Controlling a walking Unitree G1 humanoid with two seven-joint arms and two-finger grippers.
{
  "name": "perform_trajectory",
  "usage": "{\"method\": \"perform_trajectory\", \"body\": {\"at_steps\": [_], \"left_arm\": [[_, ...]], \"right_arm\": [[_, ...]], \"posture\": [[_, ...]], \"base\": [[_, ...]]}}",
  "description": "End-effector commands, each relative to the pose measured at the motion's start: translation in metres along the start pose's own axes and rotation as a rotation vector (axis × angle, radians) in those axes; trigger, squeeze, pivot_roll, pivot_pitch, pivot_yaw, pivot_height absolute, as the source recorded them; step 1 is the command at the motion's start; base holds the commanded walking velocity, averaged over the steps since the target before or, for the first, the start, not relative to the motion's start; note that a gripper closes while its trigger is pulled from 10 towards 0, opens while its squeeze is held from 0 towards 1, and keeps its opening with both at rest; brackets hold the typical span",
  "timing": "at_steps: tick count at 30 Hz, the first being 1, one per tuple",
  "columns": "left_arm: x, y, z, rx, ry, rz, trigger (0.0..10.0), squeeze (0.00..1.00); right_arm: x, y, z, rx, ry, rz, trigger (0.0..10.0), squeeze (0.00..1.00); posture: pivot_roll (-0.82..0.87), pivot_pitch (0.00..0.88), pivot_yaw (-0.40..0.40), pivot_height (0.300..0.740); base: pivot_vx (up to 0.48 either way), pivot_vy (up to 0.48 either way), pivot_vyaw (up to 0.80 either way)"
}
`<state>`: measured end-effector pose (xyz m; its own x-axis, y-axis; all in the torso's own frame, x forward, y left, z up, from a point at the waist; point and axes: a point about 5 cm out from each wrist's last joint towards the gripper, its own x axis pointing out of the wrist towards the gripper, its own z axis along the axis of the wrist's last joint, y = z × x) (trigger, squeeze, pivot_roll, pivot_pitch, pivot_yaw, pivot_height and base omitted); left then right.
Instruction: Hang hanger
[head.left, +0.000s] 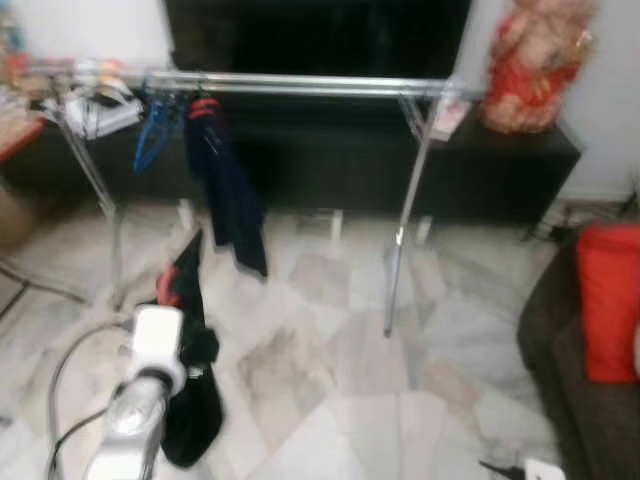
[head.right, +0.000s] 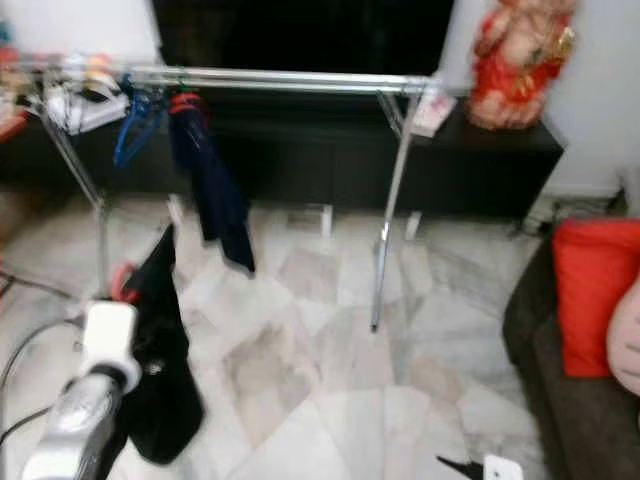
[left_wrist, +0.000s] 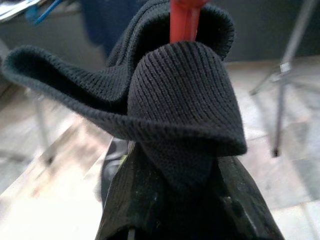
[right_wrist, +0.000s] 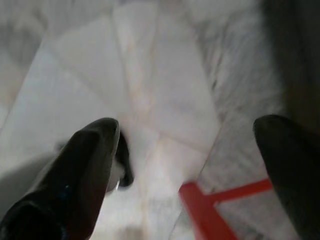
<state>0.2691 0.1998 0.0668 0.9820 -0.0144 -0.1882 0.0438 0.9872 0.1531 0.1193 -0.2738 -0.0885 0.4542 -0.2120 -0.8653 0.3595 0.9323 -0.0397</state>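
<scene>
Left gripper (left_wrist: 175, 200) clamped on a red hanger (left_wrist: 184, 20) draped in black knit garment (head.left: 195, 400), raised short of the clothes rail (head.left: 300, 85) beyond. Right gripper (right_wrist: 185, 145) spread wide, empty, above marble floor (right_wrist: 150, 75).

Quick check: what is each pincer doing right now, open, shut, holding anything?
Left pincer: shut on the black ribbed knit garment draped on a red plastic hanger.
Right pincer: open, nothing between its fingers.
</scene>
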Motion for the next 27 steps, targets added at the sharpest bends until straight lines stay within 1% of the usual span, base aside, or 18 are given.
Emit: {"method": "perform_trajectory", "body": {"at_steps": [1,18,21,24,27], "left_arm": [[0.0017,0.0118,0.0127,0.013,-0.057,0.03,10.0,0.0],[0.0034,0.0132,0.0142,0.013,-0.057,0.046,10.0,0.0],[0.0036,0.0129,0.0141,0.012,-0.055,0.048,10.0,0.0],[0.0042,0.0128,0.0144,0.009,-0.055,0.052,10.0,0.0],[0.0045,0.0133,0.0143,0.01,-0.054,0.053,10.0,0.0]], "right_arm": [[0.0014,0.0069,0.0019,0.007,-0.004,0.014,10.0,0.0],[0.0019,0.0088,0.005,0.024,-0.021,0.021,10.0,0.0],[0.002,0.0093,0.006,0.02,-0.027,0.029,10.0,0.0],[0.0021,0.0092,0.0067,-0.002,-0.025,0.03,10.0,0.0],[0.0021,0.0097,0.0075,0.004,-0.03,0.034,10.0,0.0]], "posture": [[-0.04,0.0,-0.02,0.74],[-0.04,0.0,-0.02,0.74],[-0.04,0.0,-0.024,0.74],[-0.04,0.0,-0.026,0.74],[-0.04,0.0,-0.025,0.74]], "base": [[0.315,0.0,0.0],[0.32,0.0,0.0],[0.324,0.0,0.0],[0.326,0.0,0.0],[0.326,0.0,0.58]]}}
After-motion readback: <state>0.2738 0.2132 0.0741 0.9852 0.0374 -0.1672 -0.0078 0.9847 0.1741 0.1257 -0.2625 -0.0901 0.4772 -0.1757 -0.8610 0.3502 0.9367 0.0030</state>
